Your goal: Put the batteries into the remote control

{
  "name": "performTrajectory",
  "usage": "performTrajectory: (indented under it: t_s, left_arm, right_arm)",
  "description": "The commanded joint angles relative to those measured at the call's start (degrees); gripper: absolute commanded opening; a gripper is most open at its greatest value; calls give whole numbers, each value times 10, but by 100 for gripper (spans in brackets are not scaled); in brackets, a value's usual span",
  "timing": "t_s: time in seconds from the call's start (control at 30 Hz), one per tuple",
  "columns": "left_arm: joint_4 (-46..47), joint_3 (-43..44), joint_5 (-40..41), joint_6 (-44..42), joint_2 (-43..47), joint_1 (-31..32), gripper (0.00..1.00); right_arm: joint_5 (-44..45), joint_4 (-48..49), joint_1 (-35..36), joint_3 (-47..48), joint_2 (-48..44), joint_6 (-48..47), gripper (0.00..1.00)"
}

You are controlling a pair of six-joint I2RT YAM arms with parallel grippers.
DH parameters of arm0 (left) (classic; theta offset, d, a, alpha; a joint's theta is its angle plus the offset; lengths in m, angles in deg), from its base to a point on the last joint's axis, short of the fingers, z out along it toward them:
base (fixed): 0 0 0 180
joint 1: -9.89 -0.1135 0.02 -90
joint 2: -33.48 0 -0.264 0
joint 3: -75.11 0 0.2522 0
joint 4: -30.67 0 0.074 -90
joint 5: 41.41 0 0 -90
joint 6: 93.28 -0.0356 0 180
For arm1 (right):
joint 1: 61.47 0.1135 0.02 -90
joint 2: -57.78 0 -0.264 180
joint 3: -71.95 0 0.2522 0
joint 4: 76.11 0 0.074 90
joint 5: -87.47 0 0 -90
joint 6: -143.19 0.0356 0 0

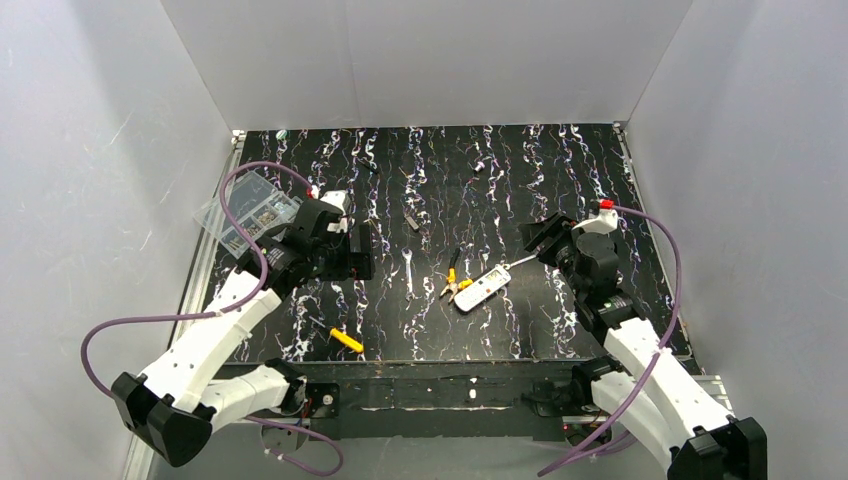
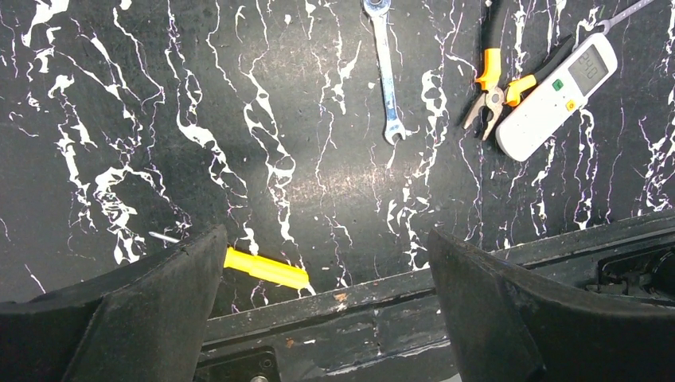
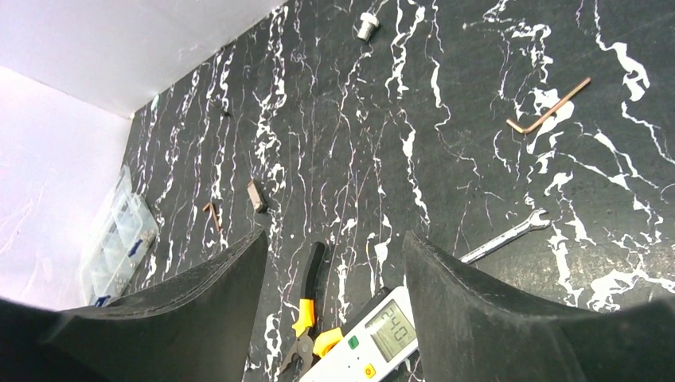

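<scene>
The remote control [image 1: 480, 290] is a white handset lying face up in the middle of the black marbled table, its display showing digits. It also shows in the left wrist view [image 2: 557, 99] and the right wrist view [image 3: 374, 342]. My right gripper [image 1: 545, 235] hovers just behind and right of it, open and empty [image 3: 334, 239], with the display end low between its fingers. My left gripper [image 1: 355, 250] is open and empty [image 2: 326, 235], well left of the remote. I can make out no batteries; a tiny green speck [image 1: 283, 132] at the back left is too small to tell.
Orange-handled pliers [image 1: 452, 280] touch the remote's left side. A wrench [image 1: 410, 272] lies left of them and another [image 3: 509, 237] behind the remote. A yellow-handled screwdriver [image 1: 346, 340] lies near the front edge. A clear parts box [image 1: 250, 210] sits at the left. A hex key [image 3: 549, 115] and a bolt [image 3: 366, 25] lie farther back.
</scene>
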Motion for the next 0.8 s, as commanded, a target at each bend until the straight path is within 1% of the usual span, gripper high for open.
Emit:
performTrajectory:
  t_s: [0.0,0.27,0.5,0.67,0.77]
  left_arm:
    - [-16,-10,11,4,-7,-2,98]
    - [-7,-14,13,7,0,-2,98]
    - [24,-42,12,15,10,-2,98]
    - [28,-42,15,-6,8,-2,98]
    - [22,-36,17,0,2,-2,98]
  right_arm:
    - [30,32,-1,-6,-17,-18,72]
    - [29,30,-1,-6,-18,-53,73]
    - [22,22,-1,4,-11,-77,75]
    - [27,-7,-1,13,-10,-74,75]
    - [23,-16,-1,12,-11,-76,75]
